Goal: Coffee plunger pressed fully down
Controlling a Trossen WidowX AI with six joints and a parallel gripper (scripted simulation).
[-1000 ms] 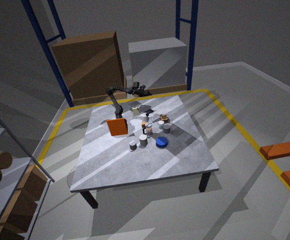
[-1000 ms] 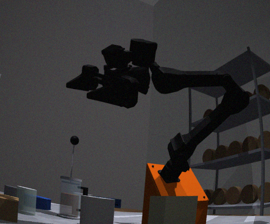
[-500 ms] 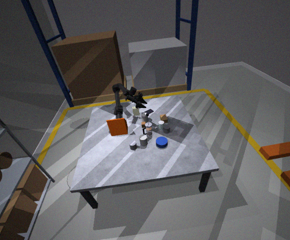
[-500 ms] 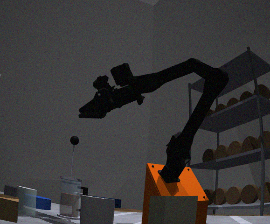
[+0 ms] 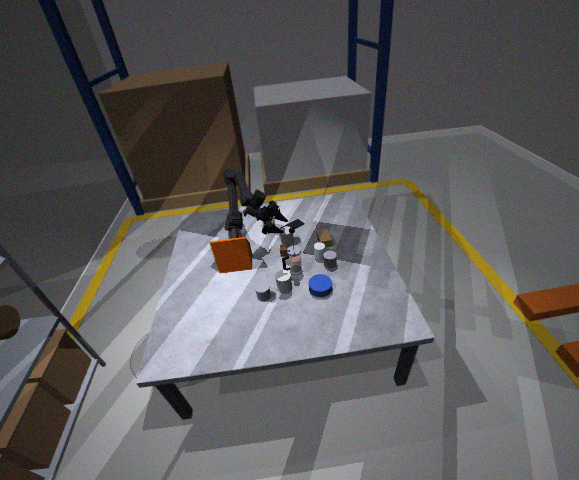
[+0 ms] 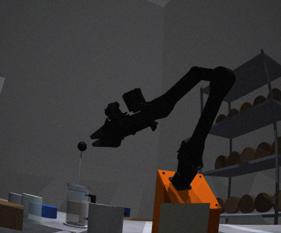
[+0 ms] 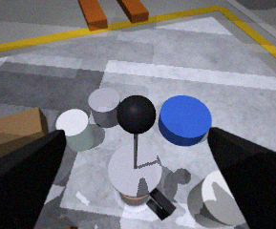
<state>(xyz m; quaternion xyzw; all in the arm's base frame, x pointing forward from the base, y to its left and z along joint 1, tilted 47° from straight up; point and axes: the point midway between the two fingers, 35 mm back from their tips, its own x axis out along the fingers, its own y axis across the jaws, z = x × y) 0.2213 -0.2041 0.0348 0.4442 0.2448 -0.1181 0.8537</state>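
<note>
Coffee press (image 6: 76, 204) stood upright on table (image 5: 299, 330) among cans. Plunger knob (image 6: 82, 146) sat high on fully raised rod; nothing pressed yet. Gripper (image 6: 93, 140) hung just beside knob, fingers wide apart, empty, not touching. Closing on knob, full push down, release all remained.

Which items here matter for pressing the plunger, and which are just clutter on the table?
Job:
- plunger knob on its rod, not yet pressed
- coffee press
- gripper, jaws open, empty

Clutter:
- blue disc
- brown box
- pale green cylinder
- grey cylinder
- orange stand
</note>
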